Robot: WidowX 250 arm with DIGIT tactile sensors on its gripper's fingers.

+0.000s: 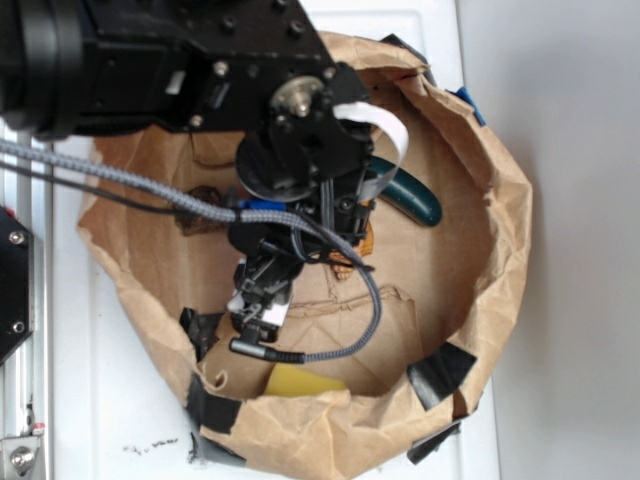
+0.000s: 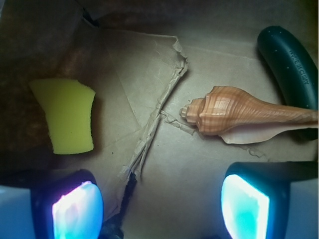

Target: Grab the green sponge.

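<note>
Wrist view: green sponge (image 2: 65, 116) lies flat, long axis vertical.

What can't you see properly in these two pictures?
- Green sponge: in the exterior view the paper bag wall hides its lower part; the wrist view shows it whole.
- Seashell: exterior view, the arm covers almost all of it.
- Dark green oblong: wrist view, cut off by the right edge; the lettering on it is too blurred to read.
- Gripper: wrist view, only the glowing pads show, spread apart, at the bottom edge.

Exterior overhead, far; wrist close, facing down; both show sponge (image 1: 303, 381)
</note>
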